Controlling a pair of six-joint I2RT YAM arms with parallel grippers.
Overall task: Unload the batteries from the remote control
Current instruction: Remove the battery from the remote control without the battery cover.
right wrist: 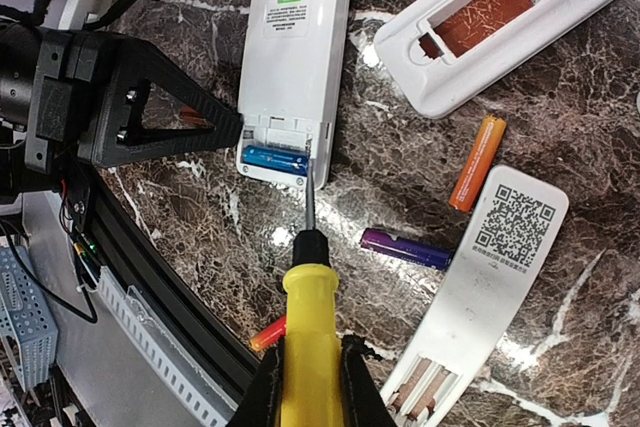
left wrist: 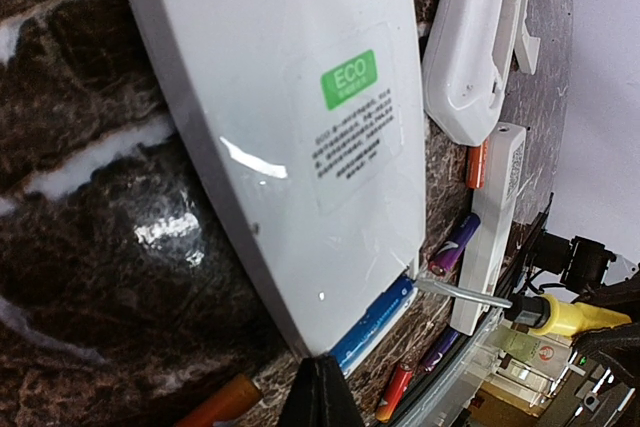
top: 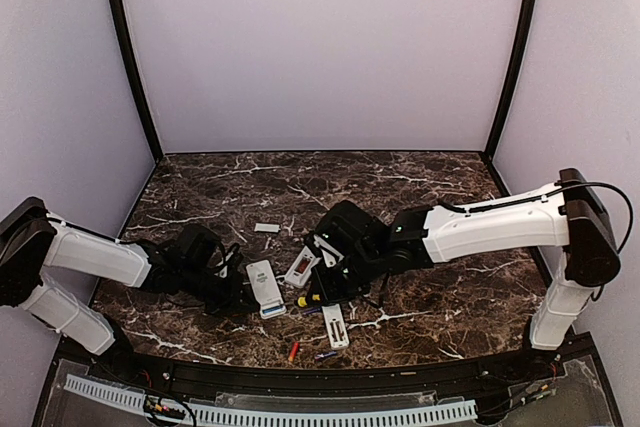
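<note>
A yellow-handled screwdriver (right wrist: 310, 297) with a thin steel shaft is seen held in the right claw (right wrist: 308, 372), the shaft pointed straight ahead of it. A dark brown marble tabletop (right wrist: 590, 117), veined in white, is spread beneath the claw. A small white rectangular cover plate (top: 266, 228) is spotted farther out, off to the claw's left, lying flat. Pale lilac walls (top: 320, 47) are seen beyond.

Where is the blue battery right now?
In the right wrist view, the blue battery sits in the open end compartment of the ECO-sticker remote, right beside the screwdriver tip.
</note>
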